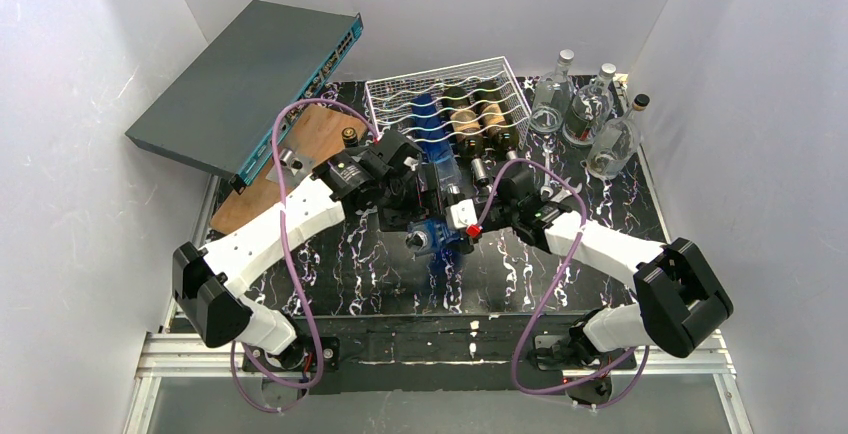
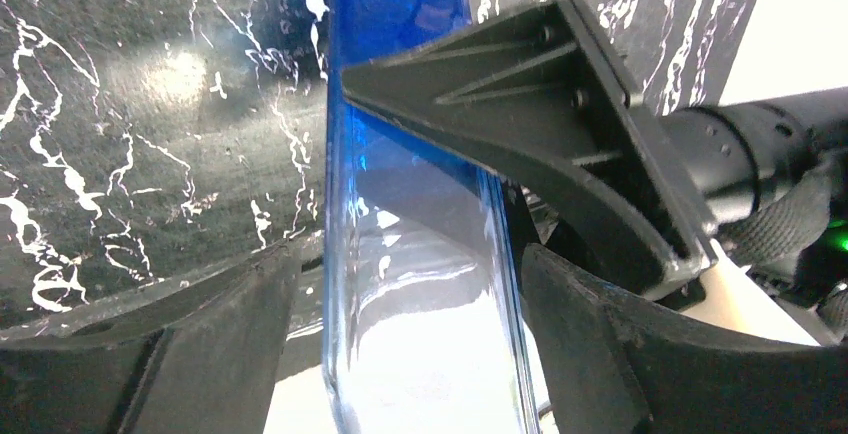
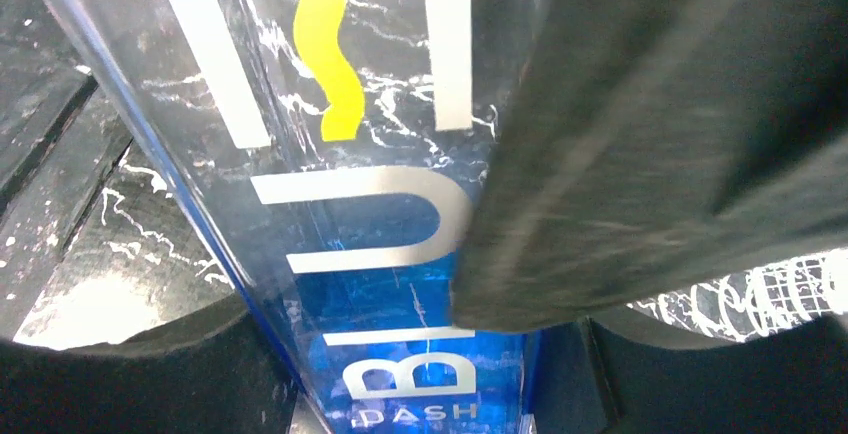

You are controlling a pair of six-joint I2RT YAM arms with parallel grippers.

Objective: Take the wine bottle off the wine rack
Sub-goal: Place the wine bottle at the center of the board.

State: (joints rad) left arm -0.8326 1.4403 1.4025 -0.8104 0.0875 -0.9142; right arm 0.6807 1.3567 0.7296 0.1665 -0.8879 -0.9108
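Clearly both end effectors meet on the wine bottle (image 1: 441,166) near the middle of the bench (image 1: 380,274). The right end effector (image 3: 420,384) is clamped on the glass, and in the left wrist view one of its ribbed fingers (image 2: 520,124) lies flat against the bottle's side. The left end effector (image 2: 410,354) straddles the same bottle more loosely, its jaws parted with a thin gap on one side, so it surrounds rather than grips. Room is tight: the two end effectors crowd each other, with the wine rack (image 1: 395,94) just behind them, a tilted grey switch (image 1: 250,74) and a wooden board (image 1: 310,139) to the left, and clear bottles (image 1: 585,109) at the far right corner. Open marbled bench lies toward the arm bases. The bottle is tall, flat-sided blue glass with pale lettering and a yellow wave. It is held tilted off the bench, neck up; another blue bottle lies in the rack beside two dark bottles (image 1: 480,114).
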